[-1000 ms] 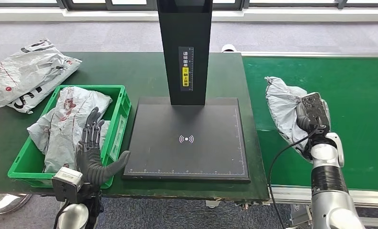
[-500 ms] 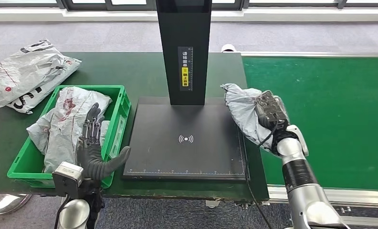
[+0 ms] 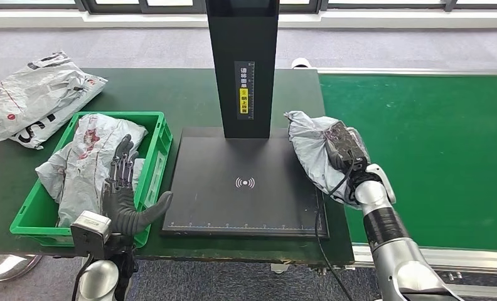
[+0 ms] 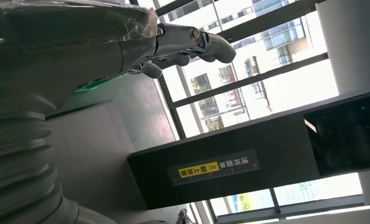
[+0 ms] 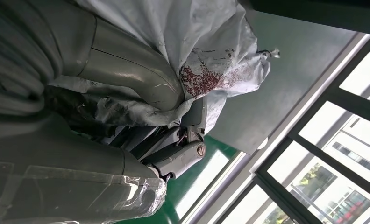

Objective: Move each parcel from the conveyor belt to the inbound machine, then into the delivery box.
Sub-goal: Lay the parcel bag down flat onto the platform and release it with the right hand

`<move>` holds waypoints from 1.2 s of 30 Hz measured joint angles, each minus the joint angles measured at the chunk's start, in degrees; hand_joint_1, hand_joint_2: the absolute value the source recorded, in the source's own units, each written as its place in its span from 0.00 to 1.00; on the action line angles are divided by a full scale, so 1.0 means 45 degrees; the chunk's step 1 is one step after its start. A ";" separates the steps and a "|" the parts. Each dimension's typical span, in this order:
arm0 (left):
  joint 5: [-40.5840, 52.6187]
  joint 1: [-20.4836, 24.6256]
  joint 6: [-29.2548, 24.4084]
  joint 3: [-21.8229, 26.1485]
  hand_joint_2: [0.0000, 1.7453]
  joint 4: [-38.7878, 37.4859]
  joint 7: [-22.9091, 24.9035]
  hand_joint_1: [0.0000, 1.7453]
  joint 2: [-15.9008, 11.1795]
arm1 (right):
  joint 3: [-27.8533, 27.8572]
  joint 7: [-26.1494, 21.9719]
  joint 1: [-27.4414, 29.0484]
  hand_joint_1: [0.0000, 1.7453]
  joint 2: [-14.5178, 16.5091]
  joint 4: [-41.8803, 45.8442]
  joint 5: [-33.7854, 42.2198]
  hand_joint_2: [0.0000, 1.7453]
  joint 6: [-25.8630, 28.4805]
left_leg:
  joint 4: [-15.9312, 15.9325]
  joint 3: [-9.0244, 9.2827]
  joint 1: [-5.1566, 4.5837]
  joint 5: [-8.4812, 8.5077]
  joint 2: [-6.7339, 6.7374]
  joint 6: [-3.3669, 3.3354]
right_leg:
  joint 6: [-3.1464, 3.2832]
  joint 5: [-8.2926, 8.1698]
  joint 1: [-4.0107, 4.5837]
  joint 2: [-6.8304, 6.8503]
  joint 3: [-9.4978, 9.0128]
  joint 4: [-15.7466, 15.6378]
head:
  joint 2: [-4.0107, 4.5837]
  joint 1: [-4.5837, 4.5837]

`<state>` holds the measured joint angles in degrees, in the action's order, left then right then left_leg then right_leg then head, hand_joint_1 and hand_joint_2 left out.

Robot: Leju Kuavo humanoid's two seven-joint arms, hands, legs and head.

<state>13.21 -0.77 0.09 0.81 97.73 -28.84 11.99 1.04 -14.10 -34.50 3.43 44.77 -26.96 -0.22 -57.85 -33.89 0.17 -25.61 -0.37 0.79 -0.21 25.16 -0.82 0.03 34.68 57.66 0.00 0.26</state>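
Crumpled grey parcel (image 3: pixel 312 149) with a red speckled print, being held in the right hand (image 3: pixel 344 145), hanging over the right edge of the black inbound machine (image 3: pixel 246 182) plate, beside the green conveyor belt (image 3: pixel 434 138). Green delivery box (image 3: pixel 153 164) sitting left of the machine, already holding grey parcels.

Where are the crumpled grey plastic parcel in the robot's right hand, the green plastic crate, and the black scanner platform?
crumpled grey plastic parcel (image 3: pixel 309 149), head view, its wrinkled upper side
green plastic crate (image 3: pixel 160 149), head view, its right wall
black scanner platform (image 3: pixel 233 207), head view, bare plate below the wireless symbol
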 joint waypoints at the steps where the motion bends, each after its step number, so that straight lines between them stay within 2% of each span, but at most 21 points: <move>1: -0.0011 0.0010 0.0000 0.0000 1.00 -0.0007 0.0009 0.00 -0.0010 | -0.0044 0.0027 -0.0058 1.00 0.0032 -0.0091 0.0029 1.00 -0.0083 | 0.0000 0.0001 0.0000 0.0000 0.0003 0.0000 | 0.0000 0.0000 0.0001 -0.0002 0.0001 0.0000 | 0.0000 0.0000; 6: -0.0118 0.0235 -0.0028 0.0000 1.00 -0.0086 0.0133 0.00 -0.0056 | -0.0645 0.0244 -0.0666 1.00 0.0573 -0.1330 0.0283 1.00 -0.0520 | 0.0001 0.0009 0.0002 0.0007 0.0024 0.0012 | 0.0005 -0.0003 0.0007 -0.0031 0.0006 0.0004 | 0.0000 0.0000; 14: -0.0282 0.0823 -0.0266 -0.0005 1.00 -0.0260 0.0368 0.00 -0.0124 | -0.1518 0.0644 -0.1797 1.00 0.2001 -0.3659 0.0740 1.00 -0.1162 | 0.0001 0.0011 0.0008 0.0018 0.0020 0.0027 | 0.0007 -0.0005 0.0016 -0.0030 0.0008 0.0008 | 0.0000 0.0000; 18: -0.0296 0.1201 -0.0285 -0.0079 1.00 -0.0635 0.0332 0.00 -0.0140 | -0.1562 0.0392 -0.1867 1.00 0.2704 -0.4414 0.1074 1.00 -0.1411 | 0.0001 0.0009 0.0008 0.0018 0.0018 0.0028 | 0.0007 -0.0004 0.0013 -0.0029 0.0011 0.0008 | 0.0000 0.0001; 22: -0.0296 0.1317 -0.0316 -0.0160 1.00 -0.0912 0.0226 0.00 -0.0163 | -0.1715 0.0092 -0.1889 1.00 0.3013 -0.4756 0.1293 1.00 -0.1479 | 0.0001 0.0007 0.0007 0.0017 0.0020 0.0027 | 0.0007 -0.0004 0.0007 -0.0030 0.0013 0.0007 | 0.0000 0.0000; 26: -0.0301 0.1477 -0.0315 -0.0272 1.00 -0.1202 0.0137 0.00 -0.0194 | -0.1762 -0.0123 -0.1895 0.00 0.3174 -0.4942 0.1523 1.00 -0.1469 | 0.0000 0.0007 0.0006 0.0017 0.0017 0.0026 | 0.0005 -0.0005 0.0004 -0.0027 0.0013 0.0006 | 0.0000 0.0001; 36: -0.0333 0.1803 -0.0311 -0.0418 1.00 -0.1715 0.0104 0.00 -0.0245 | -0.1762 -0.0473 -0.1916 0.00 0.3264 -0.5112 0.2136 1.00 -0.1099 | 0.0000 0.0010 0.0006 0.0018 0.0021 0.0028 | 0.0006 -0.0008 0.0008 -0.0031 0.0015 0.0007 | 0.0000 0.0000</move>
<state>11.72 7.34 -1.31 -1.07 90.01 -28.36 10.88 -6.88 -16.23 -43.13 18.12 21.76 -17.35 -5.16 -57.85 -33.85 0.19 -25.53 -0.28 0.92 -0.18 25.12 -0.79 -0.11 34.75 57.69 0.00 0.26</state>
